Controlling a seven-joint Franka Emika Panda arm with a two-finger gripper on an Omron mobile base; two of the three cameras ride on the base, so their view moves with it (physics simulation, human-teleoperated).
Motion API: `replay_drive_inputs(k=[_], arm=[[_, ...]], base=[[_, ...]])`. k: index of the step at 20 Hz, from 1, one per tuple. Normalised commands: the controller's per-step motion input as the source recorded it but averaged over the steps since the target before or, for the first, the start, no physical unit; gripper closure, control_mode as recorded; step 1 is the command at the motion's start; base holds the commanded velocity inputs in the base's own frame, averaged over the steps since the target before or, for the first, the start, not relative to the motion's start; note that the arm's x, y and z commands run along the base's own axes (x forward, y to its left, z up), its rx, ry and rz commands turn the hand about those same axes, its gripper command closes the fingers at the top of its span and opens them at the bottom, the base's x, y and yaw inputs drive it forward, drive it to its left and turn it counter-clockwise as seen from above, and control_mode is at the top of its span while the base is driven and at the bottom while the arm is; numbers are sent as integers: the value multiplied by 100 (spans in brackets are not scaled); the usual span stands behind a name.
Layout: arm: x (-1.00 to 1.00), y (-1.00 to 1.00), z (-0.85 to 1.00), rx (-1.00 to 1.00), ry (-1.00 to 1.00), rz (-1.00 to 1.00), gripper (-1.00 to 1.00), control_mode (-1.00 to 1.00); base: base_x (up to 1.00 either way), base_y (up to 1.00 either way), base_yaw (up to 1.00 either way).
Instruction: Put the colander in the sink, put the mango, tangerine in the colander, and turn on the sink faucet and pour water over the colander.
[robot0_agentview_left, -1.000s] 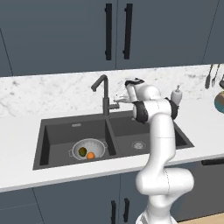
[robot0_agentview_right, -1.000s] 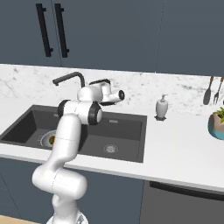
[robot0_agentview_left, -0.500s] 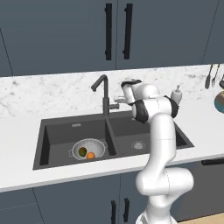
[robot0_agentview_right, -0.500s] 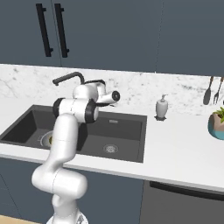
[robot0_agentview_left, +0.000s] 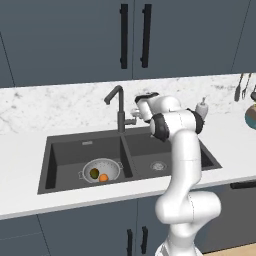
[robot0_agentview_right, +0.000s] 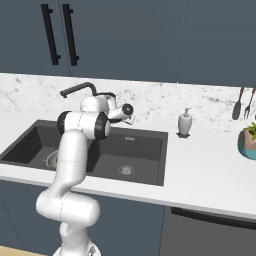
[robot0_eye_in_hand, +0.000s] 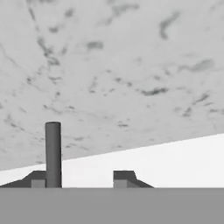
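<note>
The colander (robot0_agentview_left: 101, 170) sits in the left basin of the dark sink (robot0_agentview_left: 170, 147), with the green mango (robot0_agentview_left: 94, 173) and the orange tangerine (robot0_agentview_left: 103, 177) inside it. Behind the divider rises the black sink faucet (robot0_agentview_left: 119, 106), its spout angled left and no water showing. My gripper (robot0_agentview_left: 134, 112) hovers right beside the faucet's stem at lever height. In the hand view my gripper (robot0_eye_in_hand: 81, 179) is open, and a dark upright rod (robot0_eye_in_hand: 53, 153) stands against the left fingertip (robot0_eye_in_hand: 37, 179). From the right, the gripper (robot0_agentview_right: 129, 118) and faucet (robot0_agentview_right: 79, 90) show above the sink (robot0_agentview_right: 145, 150).
A white soap dispenser (robot0_agentview_left: 202, 108) stands on the counter right of the sink. A potted plant (robot0_agentview_right: 248, 140) and hanging utensils (robot0_agentview_right: 242, 102) are at the far right. Marble backsplash (robot0_eye_in_hand: 113, 70) lies close ahead of the hand. Dark cabinets hang above.
My fingers have spread apart. The hand has edged slightly left toward the faucet stem. Colander and fruit have not moved.
</note>
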Motion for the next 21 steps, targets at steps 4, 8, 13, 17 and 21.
replay_drive_inputs(k=[4,8,13,17,21], arm=[[-11,-100,-6,0,9,-19,100,-100],[-20,-100,-5,0,7,-20,100,-100],[-29,-100,-2,0,6,-19,100,-100],[-41,-97,0,0,1,-11,100,-100],[-38,-49,0,0,-1,0,100,-100]], base=[[0,0,0],[0,0,0],[0,0,0],[0,0,0],[0,0,0]])
